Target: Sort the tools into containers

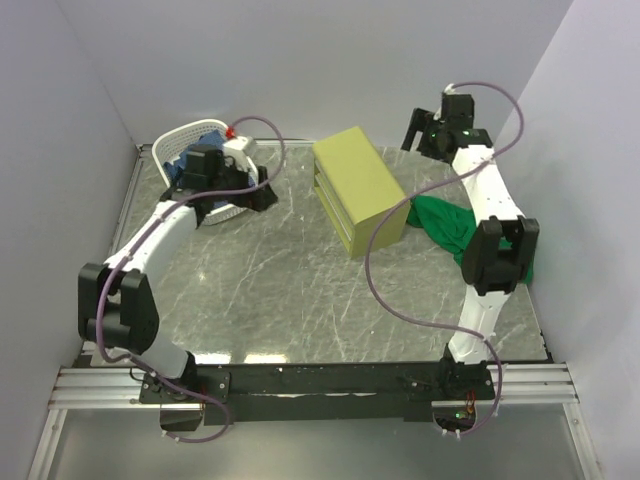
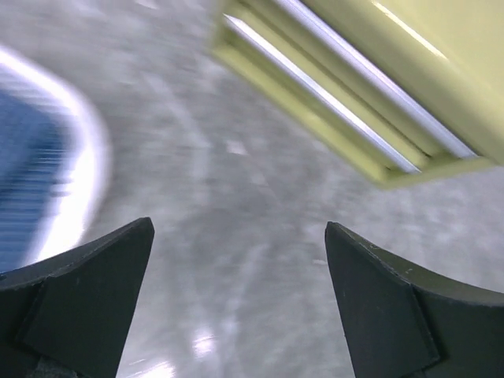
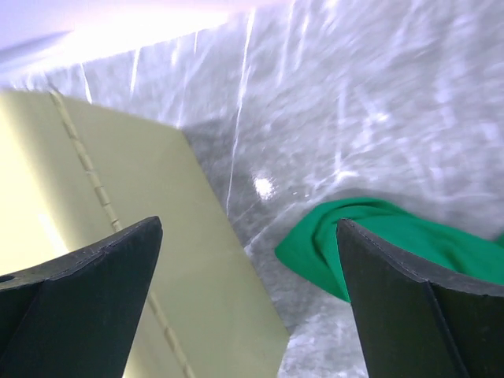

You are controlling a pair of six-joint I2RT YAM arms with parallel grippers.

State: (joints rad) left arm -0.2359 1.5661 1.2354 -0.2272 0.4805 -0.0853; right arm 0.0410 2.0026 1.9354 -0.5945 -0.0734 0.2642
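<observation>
A: How far along is the sort?
B: Close to finished, I'd judge: no loose tools lie on the grey marbled tabletop (image 1: pixel 300 290). The white lattice basket (image 1: pixel 175 140) sits far left, with something blue (image 1: pixel 180 165) inside that I can't name
A: And the claws?
B: Left claw (image 2: pixel 239 228) gapes wide and empty, just beside the basket. Right claw (image 3: pixel 249 223) is spread too, holding nothing, past the chest's far end near the soft crumpled green cloth (image 1: pixel 450 225)
A: The chest?
B: Olive-green metal chest (image 1: pixel 360 185), boxy and matte, with shiny silver drawer handles (image 2: pixel 339 94); both drawers look pushed in, contents hidden
</observation>
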